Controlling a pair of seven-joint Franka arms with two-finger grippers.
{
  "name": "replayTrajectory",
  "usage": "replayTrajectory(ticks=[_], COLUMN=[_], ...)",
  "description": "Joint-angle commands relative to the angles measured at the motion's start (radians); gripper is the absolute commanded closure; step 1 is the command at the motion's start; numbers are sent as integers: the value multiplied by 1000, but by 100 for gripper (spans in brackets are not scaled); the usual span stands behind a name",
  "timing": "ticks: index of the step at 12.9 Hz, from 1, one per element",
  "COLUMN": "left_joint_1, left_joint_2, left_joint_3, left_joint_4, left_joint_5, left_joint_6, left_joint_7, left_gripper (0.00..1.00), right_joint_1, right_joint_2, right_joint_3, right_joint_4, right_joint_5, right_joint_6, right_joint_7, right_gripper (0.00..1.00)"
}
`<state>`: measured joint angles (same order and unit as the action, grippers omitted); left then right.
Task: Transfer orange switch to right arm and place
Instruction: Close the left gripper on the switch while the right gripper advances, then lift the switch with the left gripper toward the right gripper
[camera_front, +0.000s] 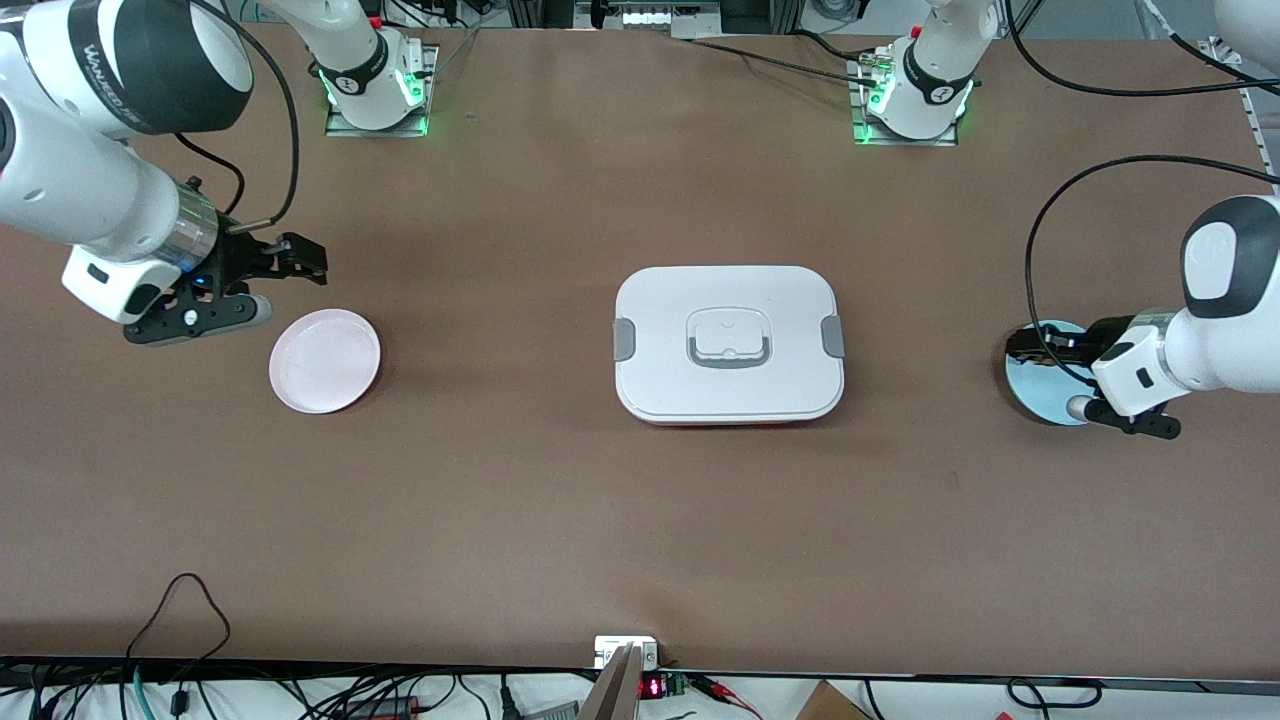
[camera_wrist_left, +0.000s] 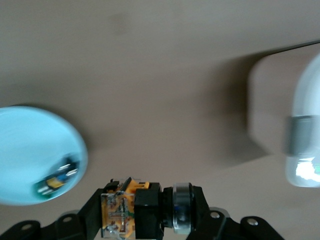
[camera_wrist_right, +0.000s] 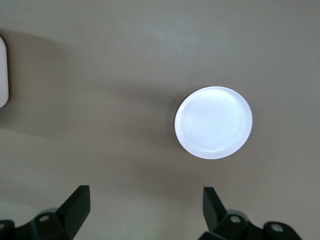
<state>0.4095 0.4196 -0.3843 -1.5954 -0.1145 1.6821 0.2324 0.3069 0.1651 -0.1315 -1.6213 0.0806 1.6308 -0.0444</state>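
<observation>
My left gripper (camera_front: 1022, 346) hangs well above the blue plate (camera_front: 1036, 388) at the left arm's end of the table. In the left wrist view it (camera_wrist_left: 145, 210) is shut on the orange switch (camera_wrist_left: 142, 210), a black body with a silver ring and an orange-and-clear terminal end; its cap is hidden. A second small switch (camera_wrist_left: 55, 181) lies in the blue plate (camera_wrist_left: 30, 150). My right gripper (camera_front: 290, 262) is open and empty, in the air beside the pale pink plate (camera_front: 325, 361), which shows white in the right wrist view (camera_wrist_right: 214, 122).
A white lidded box (camera_front: 729, 345) with grey clips and a handle sits at the table's middle, between the two plates. Its edge shows in the left wrist view (camera_wrist_left: 280, 115) and the right wrist view (camera_wrist_right: 2, 70). Cables trail along the table's near edge.
</observation>
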Motion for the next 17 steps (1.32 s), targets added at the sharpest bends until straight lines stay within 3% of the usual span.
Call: replayTrajectory(ticks=[1,3,6,9,11,14,17], left_joint_1=[2,23,22,2,-69,-196,-305], left_joint_2=[24,22,27,42,74,100,107], left_joint_3=[-1,-72,-105,-160,-162,-160,-162], left_joint_4=[41,41,35,23,22,-31,-55], left_joint_5=[-196,-285,-509,-704,-850,-1072,-1183], left_joint_6=[-28,-30,-103,-73,8,137,238], left_joint_7=[140,337,574,810,994,1080,1162], left_gripper=[81,84,88,87,90,89,89], right_joint_1=[17,21,11,8,8,-11,-5], right_joint_2=[27,36,86,119,139,172,208], right_joint_3=[-3,-3,-7,-8,-8,-8,-8], right_joint_4=[8,0,0,0,0,0,-15], right_joint_5=[80,151,409,552,667,848,994], right_joint_6=[-14,-20,-78,-88,-97,-98,-95], right_joint_7=[-8,-8,8,9,12,30,83], right_gripper=[0,0,0,0,0,0,0])
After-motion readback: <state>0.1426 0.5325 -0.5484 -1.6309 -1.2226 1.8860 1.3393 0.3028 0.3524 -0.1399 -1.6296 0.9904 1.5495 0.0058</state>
